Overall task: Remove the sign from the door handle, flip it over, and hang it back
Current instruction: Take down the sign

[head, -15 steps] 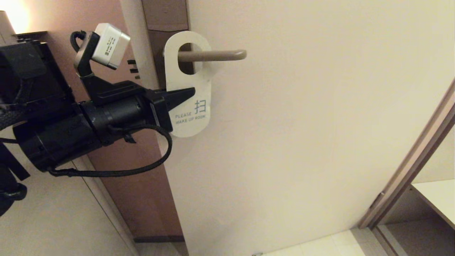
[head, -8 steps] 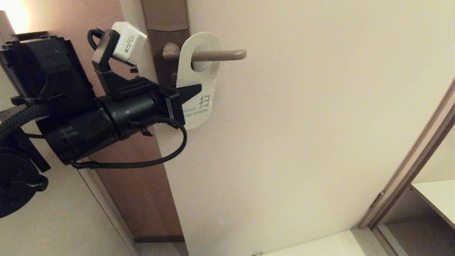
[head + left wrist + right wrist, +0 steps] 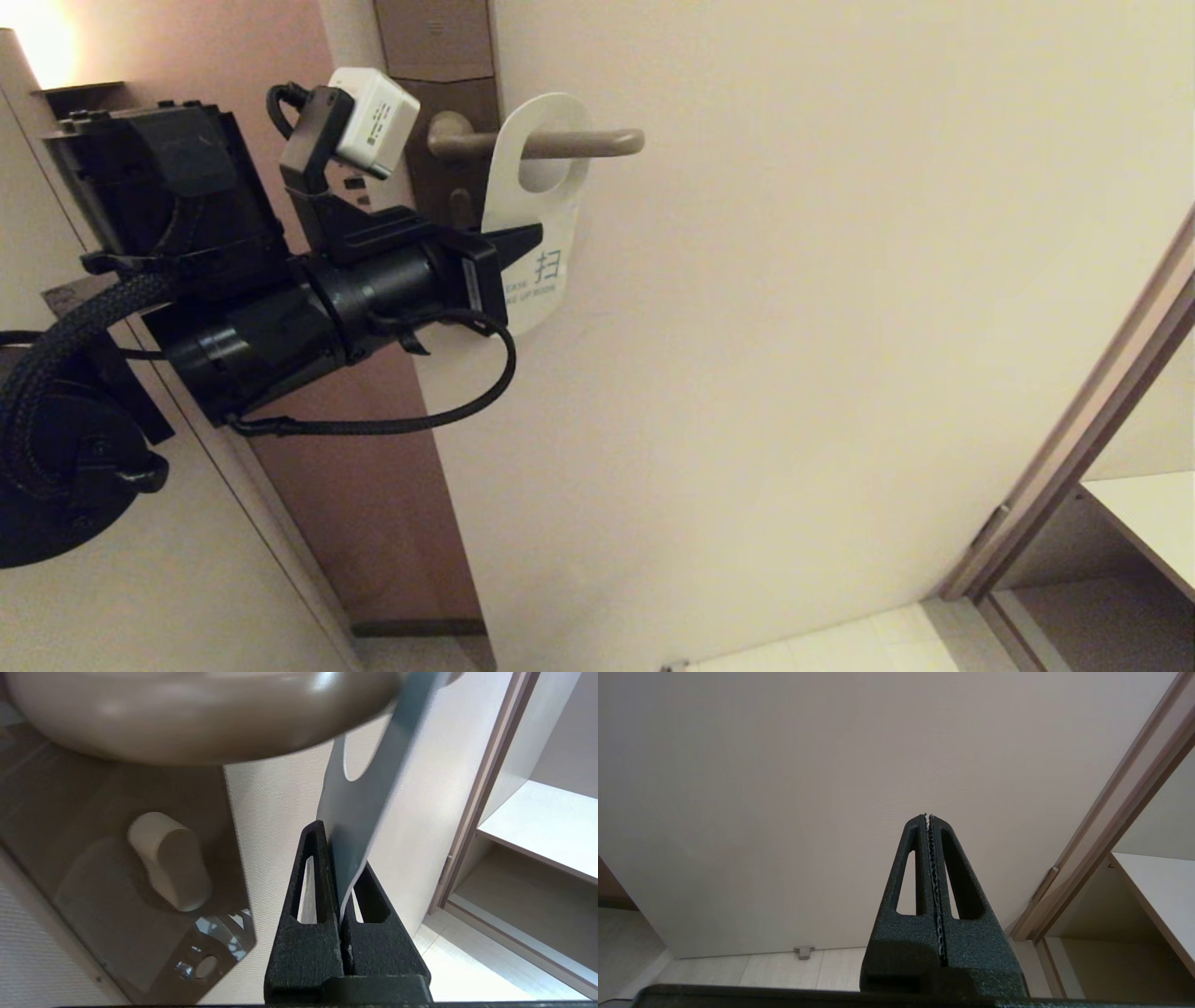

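The left gripper (image 3: 523, 245), clamped on the thin white oval-holed card sign (image 3: 537, 215) hanging from the beige-bronze bar door handle (image 3: 560, 143) at twelve o'clock, holds something probably light and bendy, best pinched mid-body.

**Door-hanger sign on the lever handle**

The sign (image 3: 534, 233), a flat rounded card, hangs by its oval hole around the door handle (image 3: 560, 143), near mid-bar, tilted. Its white face shows "MAKE UP ROOM" in part; its teal face (image 3: 359, 812) appears in the left wrist view. The handle is a slim horizontal beige-bronze lever on a brown lock plate (image 3: 439, 112).
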